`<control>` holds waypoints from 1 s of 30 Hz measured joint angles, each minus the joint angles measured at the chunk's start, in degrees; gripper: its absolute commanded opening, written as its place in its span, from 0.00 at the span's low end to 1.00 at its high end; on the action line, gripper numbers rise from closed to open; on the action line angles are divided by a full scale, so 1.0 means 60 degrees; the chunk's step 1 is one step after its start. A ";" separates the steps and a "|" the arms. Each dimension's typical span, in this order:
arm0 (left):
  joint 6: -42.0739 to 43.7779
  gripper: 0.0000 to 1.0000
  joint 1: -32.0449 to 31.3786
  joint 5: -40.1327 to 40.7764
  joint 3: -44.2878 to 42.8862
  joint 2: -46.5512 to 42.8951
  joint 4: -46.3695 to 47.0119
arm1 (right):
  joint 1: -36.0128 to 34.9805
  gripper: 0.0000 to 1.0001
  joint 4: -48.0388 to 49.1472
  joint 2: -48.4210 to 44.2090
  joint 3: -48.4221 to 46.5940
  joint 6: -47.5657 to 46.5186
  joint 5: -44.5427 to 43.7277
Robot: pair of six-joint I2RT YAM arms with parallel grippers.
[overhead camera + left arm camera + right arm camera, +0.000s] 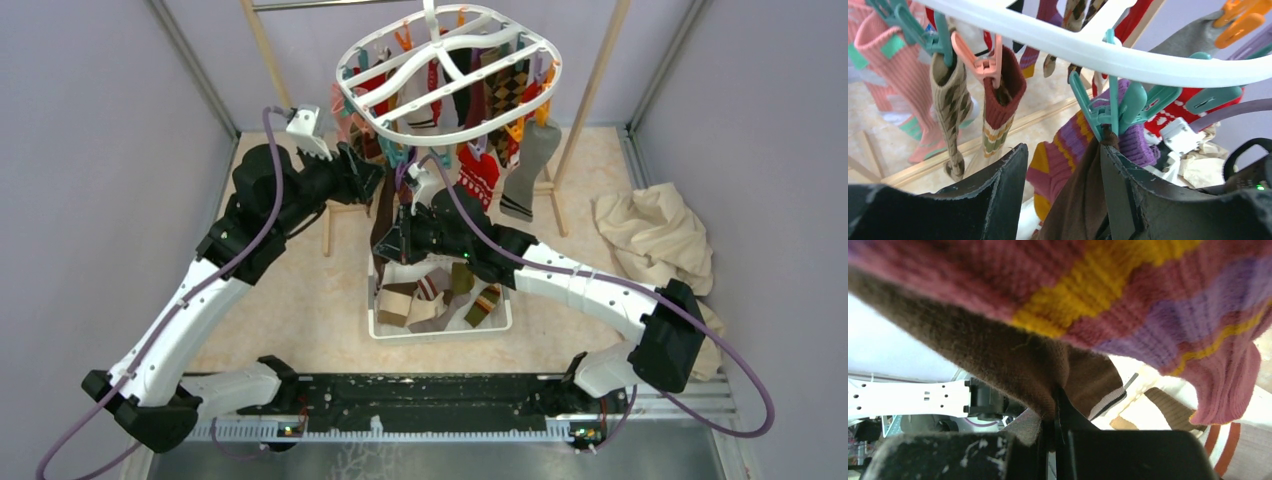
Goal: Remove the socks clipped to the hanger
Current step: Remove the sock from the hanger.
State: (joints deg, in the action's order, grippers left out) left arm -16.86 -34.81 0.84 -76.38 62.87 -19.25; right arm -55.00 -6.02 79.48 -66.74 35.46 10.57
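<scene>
Right tool clenched on brown sock; left tool parted around it.

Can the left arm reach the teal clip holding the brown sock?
Probably yes. The left gripper sits open under the teal clip, straddling the brown sock; nothing blocks it. The right gripper holds the sock lower.

Cloth, plastic, wood
Ribbed matt knit socks; glossy white plastic hanger; smooth teal plastic clip; scuffed matt black left fingers; pale bare wooden pole.
</scene>
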 measured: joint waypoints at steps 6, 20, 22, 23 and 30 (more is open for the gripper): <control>0.0007 0.60 0.0102 -0.0430 -0.0503 0.0131 -0.0066 | 0.0000 0.00 -0.0011 0.0066 0.0000 -0.0073 0.0004; 0.0080 0.61 0.0452 -0.1049 -0.0871 0.0361 -0.0397 | 0.0000 0.00 0.0022 0.0240 0.0062 -0.0087 0.0007; 0.0080 0.61 0.0466 -0.1096 -0.0871 0.0423 -0.0393 | 0.0000 0.00 0.0004 0.0270 0.0073 -0.0087 0.0007; 0.0080 0.61 0.0470 -0.1115 -0.0871 0.0448 -0.0393 | 0.0000 0.00 0.0004 0.0284 0.0076 -0.0087 0.0007; 0.0073 0.59 0.0474 -0.1279 -0.0849 0.0616 -0.0346 | 0.0000 0.00 0.0040 0.0313 0.0117 -0.0087 0.0011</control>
State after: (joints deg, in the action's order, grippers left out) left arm -16.43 -31.97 -6.83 -81.47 66.57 -21.32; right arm -55.00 -5.78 81.36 -66.04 34.94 10.63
